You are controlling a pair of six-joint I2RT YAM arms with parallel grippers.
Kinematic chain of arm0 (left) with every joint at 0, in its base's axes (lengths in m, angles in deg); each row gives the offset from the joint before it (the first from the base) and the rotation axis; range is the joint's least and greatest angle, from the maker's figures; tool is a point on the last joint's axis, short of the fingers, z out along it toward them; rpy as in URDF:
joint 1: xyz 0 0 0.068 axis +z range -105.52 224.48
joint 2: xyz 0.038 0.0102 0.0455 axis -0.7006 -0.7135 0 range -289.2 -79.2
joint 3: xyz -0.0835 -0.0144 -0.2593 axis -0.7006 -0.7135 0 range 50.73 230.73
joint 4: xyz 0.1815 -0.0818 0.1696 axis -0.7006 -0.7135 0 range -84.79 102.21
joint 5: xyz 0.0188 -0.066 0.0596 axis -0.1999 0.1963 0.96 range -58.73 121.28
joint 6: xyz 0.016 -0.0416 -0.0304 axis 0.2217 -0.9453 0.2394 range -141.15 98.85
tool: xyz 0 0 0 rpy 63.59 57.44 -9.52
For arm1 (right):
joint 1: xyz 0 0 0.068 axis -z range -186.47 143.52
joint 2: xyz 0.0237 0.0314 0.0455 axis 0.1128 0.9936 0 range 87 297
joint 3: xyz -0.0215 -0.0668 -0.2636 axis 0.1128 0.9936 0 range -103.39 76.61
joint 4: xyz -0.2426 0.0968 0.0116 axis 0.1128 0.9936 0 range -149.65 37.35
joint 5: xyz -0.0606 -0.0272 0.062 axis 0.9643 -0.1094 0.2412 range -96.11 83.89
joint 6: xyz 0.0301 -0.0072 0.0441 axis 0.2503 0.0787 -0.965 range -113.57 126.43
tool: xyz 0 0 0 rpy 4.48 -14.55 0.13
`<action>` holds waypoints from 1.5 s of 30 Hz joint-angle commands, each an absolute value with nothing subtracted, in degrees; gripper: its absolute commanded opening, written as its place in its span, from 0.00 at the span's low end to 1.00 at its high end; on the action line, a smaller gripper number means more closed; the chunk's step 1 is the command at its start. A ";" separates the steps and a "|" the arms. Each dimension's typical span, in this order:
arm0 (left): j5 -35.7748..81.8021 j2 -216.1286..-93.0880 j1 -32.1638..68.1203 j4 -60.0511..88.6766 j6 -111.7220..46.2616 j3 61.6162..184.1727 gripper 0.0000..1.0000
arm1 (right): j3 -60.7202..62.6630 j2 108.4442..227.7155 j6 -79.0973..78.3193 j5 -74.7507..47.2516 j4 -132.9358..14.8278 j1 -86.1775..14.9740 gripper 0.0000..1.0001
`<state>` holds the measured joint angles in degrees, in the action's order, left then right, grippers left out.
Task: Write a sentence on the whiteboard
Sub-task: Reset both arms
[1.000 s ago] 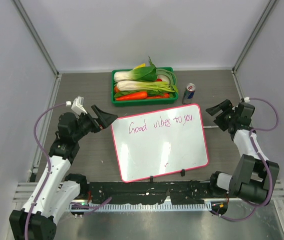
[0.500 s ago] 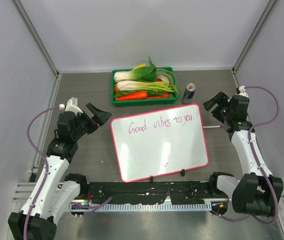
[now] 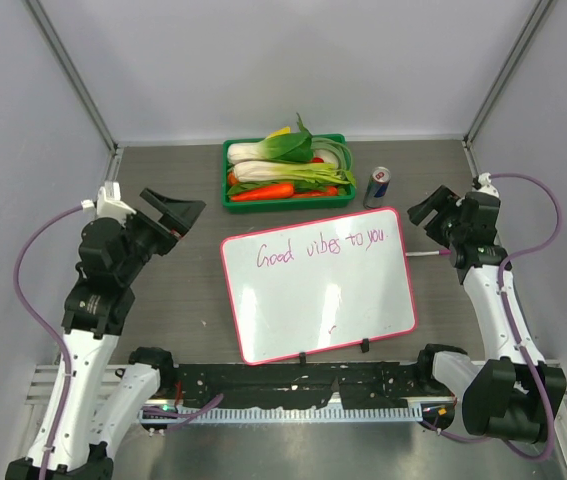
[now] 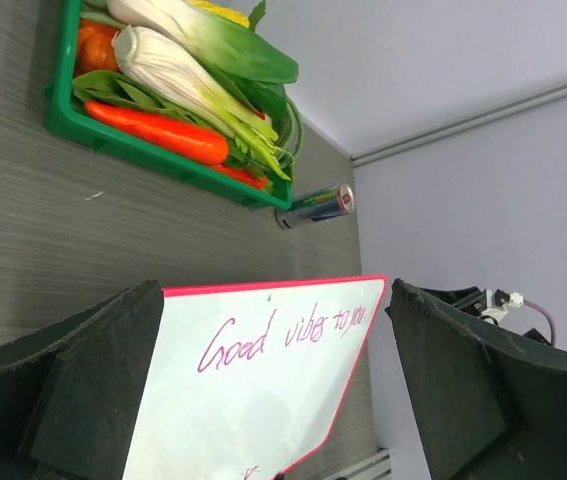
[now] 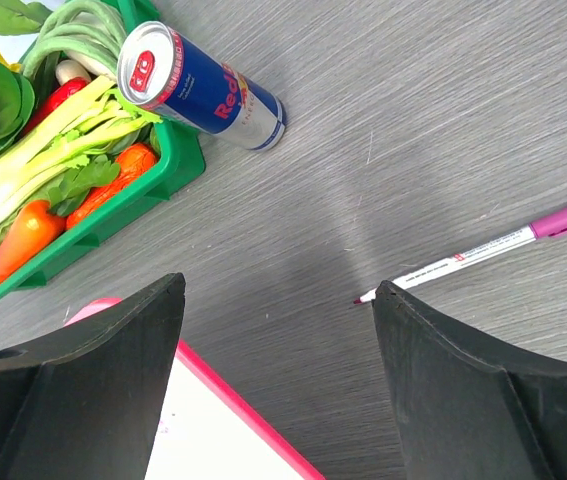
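Whiteboard point(image 3: 323, 300) lies flat at table centre, long axis left–right, pink frame, two clips on its near edge. The sentence point(image 3: 321, 246), "Good vibes to you", runs in one line along the far edge. Judgement: the writing looks finished.

Left gripper point(image 3: 185, 213): jaws spread wide, nothing between them, raised off the board's far-left corner.
Right gripper point(image 3: 423, 215): jaws spread wide, nothing held, off the far-right corner.

Marker point(image 5: 483, 248) lies on the bare table just right of the board's right edge. Its long axis is roughly left–right, with the uncapped tip towards the board and the purple end away. In the right wrist view it lies just off one finger, not between the two. The right arm is much nearer; any further stroke would call for that claw to drop across the barrel.

Green tray point(image 3: 285, 203) and can point(image 3: 377, 186) sit beyond the board's far edge.
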<state>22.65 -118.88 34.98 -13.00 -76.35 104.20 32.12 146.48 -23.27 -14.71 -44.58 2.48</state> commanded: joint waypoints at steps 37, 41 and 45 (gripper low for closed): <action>22.82 -108.92 34.72 -10.01 -73.82 101.43 1.00 | 26.59 153.53 -22.40 -3.47 -47.34 -12.19 0.81; 26.71 -106.10 34.72 -11.17 -68.98 100.21 1.00 | 27.30 151.78 -22.05 -3.65 -47.52 -12.71 0.81; 20.56 -104.17 34.72 -4.68 -63.53 96.61 1.00 | 27.56 148.97 -20.56 -1.90 -46.47 -12.80 0.81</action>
<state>23.07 -105.59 34.83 -9.88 -70.65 98.56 27.37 152.67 -22.22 -3.06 -46.96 -12.06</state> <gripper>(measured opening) 0.994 0.807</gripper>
